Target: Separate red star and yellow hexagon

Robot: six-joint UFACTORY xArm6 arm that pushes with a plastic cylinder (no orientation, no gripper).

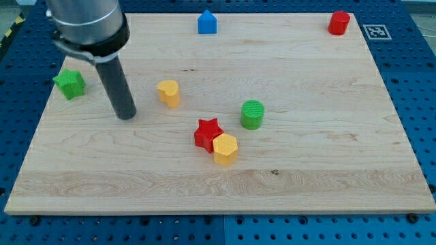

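Note:
The red star [207,133] lies near the middle of the wooden board [306,170]. The yellow hexagon [225,148] sits at its lower right and touches it. My tip [126,116] rests on the board well to the left of the pair, apart from every block. The nearest block to my tip is a yellow heart-like block [169,92], a little to its upper right.
A green cylinder [252,113] stands just to the upper right of the red star. A green star [69,83] lies at the left edge, a blue house-shaped block [207,22] at the top edge, a red cylinder [338,22] at the top right corner.

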